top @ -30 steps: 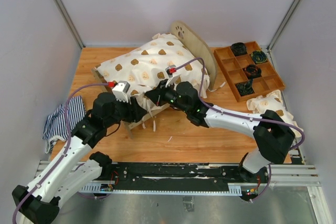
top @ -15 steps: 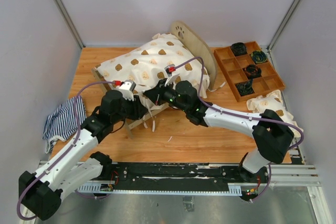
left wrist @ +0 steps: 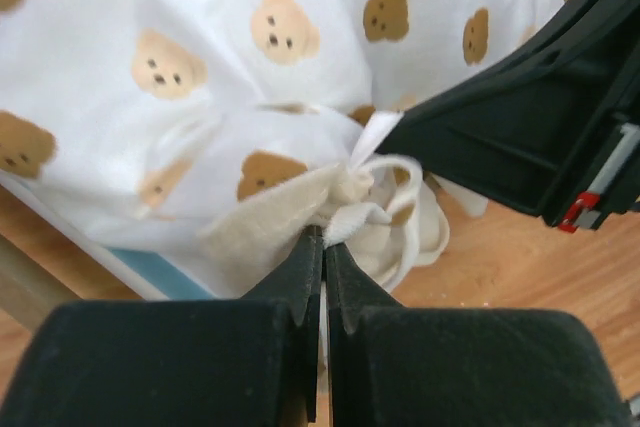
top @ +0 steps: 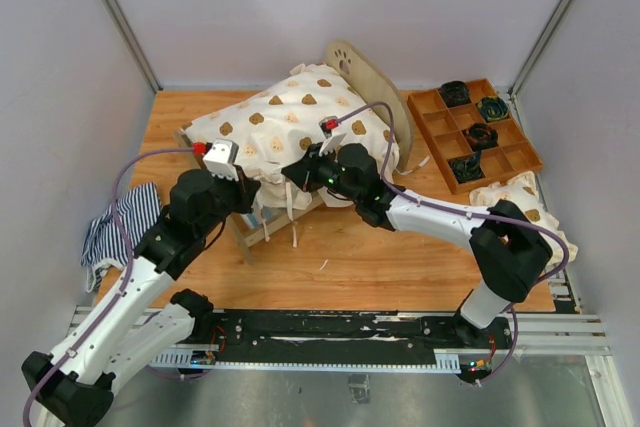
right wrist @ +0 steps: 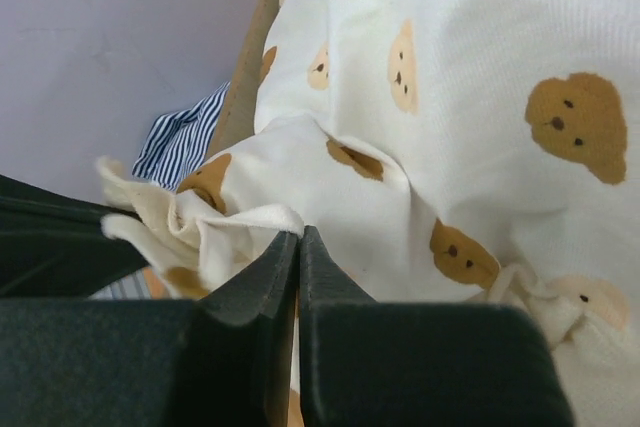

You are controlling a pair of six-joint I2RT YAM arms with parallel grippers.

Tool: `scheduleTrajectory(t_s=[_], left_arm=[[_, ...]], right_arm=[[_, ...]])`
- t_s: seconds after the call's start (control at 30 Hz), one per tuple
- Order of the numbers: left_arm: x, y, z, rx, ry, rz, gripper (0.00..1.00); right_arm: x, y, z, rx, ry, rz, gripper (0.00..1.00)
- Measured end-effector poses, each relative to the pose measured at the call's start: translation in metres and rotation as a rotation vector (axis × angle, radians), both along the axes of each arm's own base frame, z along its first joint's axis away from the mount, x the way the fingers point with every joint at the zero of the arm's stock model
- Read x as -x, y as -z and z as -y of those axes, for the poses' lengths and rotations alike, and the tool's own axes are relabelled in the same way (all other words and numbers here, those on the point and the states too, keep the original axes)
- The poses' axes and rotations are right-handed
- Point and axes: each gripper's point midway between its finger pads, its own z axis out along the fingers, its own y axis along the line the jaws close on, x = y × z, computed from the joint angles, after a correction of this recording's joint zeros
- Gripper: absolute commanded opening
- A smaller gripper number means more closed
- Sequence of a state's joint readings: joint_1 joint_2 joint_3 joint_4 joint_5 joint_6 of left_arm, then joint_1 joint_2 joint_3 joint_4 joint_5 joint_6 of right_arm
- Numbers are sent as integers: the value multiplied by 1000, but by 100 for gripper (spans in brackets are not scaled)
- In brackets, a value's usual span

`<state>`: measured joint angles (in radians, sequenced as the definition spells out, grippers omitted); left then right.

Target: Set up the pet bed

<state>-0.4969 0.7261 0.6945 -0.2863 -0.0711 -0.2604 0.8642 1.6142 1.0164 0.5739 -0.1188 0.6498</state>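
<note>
The pet bed stands at the back centre, its plywood headboard with the paw cutout upright. A cream bear-print cover is heaped over the bed, down to the slatted near edge. My left gripper is at the cover's near corner. In the left wrist view it is shut on a bunched corner and white tie. My right gripper sits just right of it. Its jaws are pressed together on a fold of the same cover.
A navy-and-white striped cloth lies crumpled at the left table edge. A brown compartment tray holds dark items at the back right. A small bear-print cloth lies in front of it. The right arm crowds the left gripper's right side.
My left gripper has closed on the cover's corner and pulled back a little to the left. The right gripper has shifted slightly farther over the cover.
</note>
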Motion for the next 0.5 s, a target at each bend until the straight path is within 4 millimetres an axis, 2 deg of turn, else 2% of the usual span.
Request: scheduleTrajectory(t_s=[0.23, 0.5], left_arm=[[-19, -49, -8, -62, -35, 135, 0], [-26, -53, -12, -133, -34, 172, 0]], right_arm=[[-4, 13, -3, 25, -8, -21, 0], [-4, 13, -3, 25, -10, -22, 0]])
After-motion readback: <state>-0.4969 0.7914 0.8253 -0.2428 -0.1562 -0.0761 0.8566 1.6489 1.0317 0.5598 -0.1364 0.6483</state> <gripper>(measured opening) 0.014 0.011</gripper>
